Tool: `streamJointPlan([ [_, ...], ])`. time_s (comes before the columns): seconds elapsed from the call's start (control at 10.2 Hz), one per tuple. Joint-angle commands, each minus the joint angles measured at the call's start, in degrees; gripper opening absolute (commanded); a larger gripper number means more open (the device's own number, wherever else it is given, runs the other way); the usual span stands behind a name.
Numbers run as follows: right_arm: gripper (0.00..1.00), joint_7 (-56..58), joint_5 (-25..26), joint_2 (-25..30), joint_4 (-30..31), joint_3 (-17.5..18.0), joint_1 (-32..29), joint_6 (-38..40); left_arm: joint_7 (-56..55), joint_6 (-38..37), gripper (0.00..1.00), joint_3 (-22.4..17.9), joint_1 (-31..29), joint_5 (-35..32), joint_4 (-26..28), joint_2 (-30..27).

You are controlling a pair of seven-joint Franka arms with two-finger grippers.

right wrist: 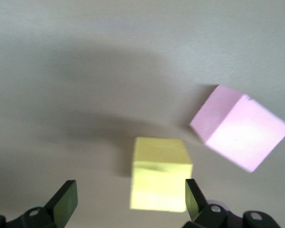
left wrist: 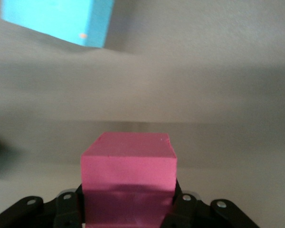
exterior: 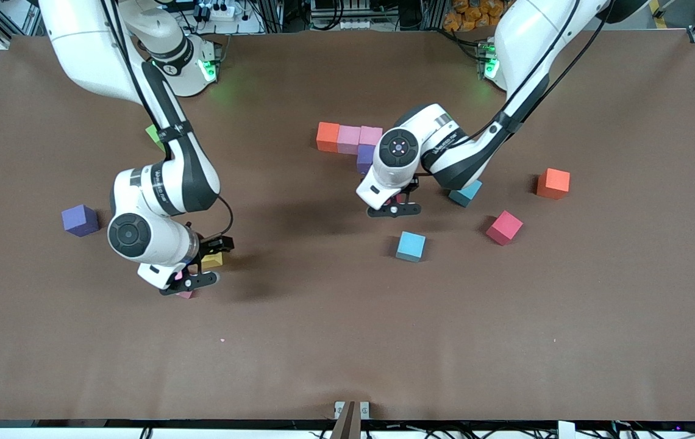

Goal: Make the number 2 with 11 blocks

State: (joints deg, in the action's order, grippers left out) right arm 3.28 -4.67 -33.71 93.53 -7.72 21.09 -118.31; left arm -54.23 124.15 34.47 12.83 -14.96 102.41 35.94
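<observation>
Carrying a pink cube point(left wrist: 128, 178) clenched in my left claw point(exterior: 394, 209) over the bench point(exterior: 347, 341) beside the started number 2 point(exterior: 353, 141), with my right claw point(right wrist: 128, 202) open above a yellow cube point(right wrist: 160, 173), I risk nudging that row.

Even overhead light covers the brown tabletop point(exterior: 347, 341), arms casting soft shadows toward its middle. Green base lamps tint it near 12. Both wrist views are soft; the pink cube point(right wrist: 240, 127) keeps clear edges.
</observation>
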Motion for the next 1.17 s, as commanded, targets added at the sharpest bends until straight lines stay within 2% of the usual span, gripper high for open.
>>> streamJointPlan([
  [0.0,1.00,4.60,3.17,-1.35,-0.54,0.95,-3.15,-1.13,0.09,1.62,0.00,-0.11,2.10,-3.22,-0.54,1.67],
  [0.39,1.00,4.99,2.39,-2.15,3.93,1.04,-4.22,-6.22,-0.08,2.15,0.00,-0.11,3.95,-4.11,-0.55,3.17],
  [0.59,1.00,4.98,-1.90,-1.71,5.69,1.13,-3.87,-5.79,-0.43,3.46,0.00,-0.20,4.83,-4.90,-0.63,3.96],
  [1.08,1.00,5.60,-2.27,0.57,5.18,1.22,-3.87,-3.25,-3.42,4.61,0.00,-0.37,6.15,-5.08,-0.37,4.93],
])
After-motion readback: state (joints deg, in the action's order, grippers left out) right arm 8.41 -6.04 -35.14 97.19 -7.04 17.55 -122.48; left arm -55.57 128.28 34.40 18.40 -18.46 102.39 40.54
